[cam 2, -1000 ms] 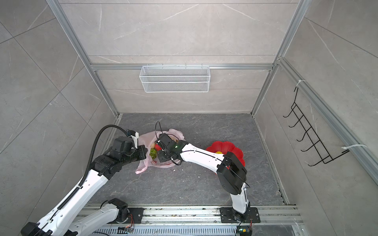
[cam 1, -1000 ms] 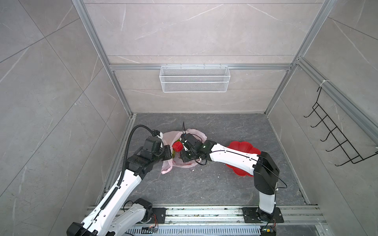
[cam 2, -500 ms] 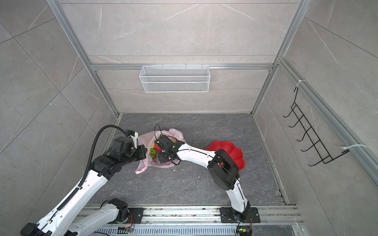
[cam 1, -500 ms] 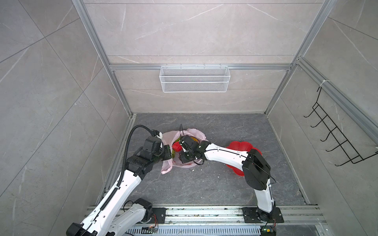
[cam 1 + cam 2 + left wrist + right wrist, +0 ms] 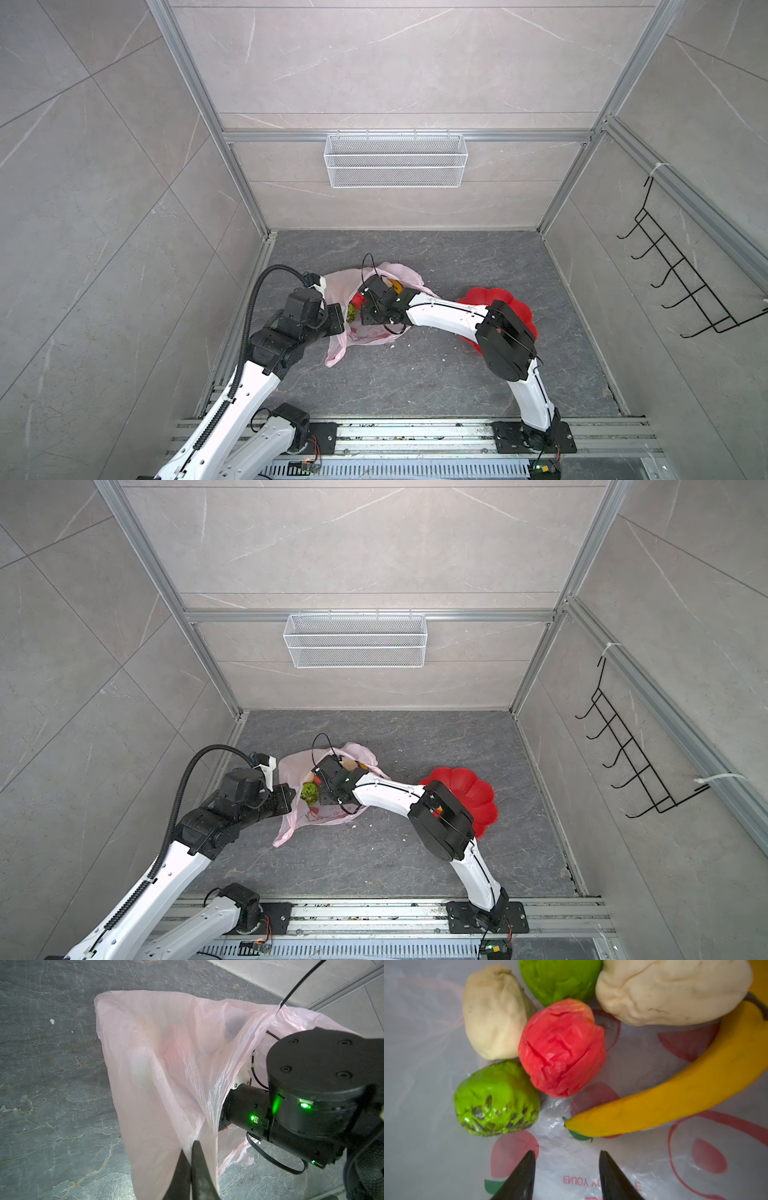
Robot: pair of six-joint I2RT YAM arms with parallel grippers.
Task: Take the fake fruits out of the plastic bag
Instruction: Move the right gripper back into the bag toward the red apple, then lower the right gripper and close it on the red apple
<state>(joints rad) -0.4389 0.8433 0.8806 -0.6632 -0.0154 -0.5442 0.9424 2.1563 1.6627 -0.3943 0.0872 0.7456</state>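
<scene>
The pale-pink plastic bag (image 5: 376, 336) (image 5: 291, 771) lies on the floor, its mouth held up. My left gripper (image 5: 190, 1147) is shut on a fold of the bag's rim (image 5: 155, 1053). My right gripper (image 5: 566, 1155) reaches inside the bag, open, with only the printed bag film (image 5: 643, 1167) between its fingers. Just beyond its tips lie the fake fruits: a red one (image 5: 560, 1047), a green ball (image 5: 496, 1099), a second green ball (image 5: 560, 978), two cream lumps (image 5: 494, 1012) (image 5: 670, 991) and a banana (image 5: 675, 1095). A green ball (image 5: 309, 791) shows in both top views.
A red flower-shaped plate (image 5: 505, 301) (image 5: 473, 789) sits on the floor right of the bag, partly under my right arm. A white wire basket (image 5: 395, 160) hangs on the back wall. A black hook rack (image 5: 681, 282) hangs on the right wall.
My right gripper has pushed further left into the bag and its jaws have spread wider. The left gripper has kept its hold on the bag's rim.
</scene>
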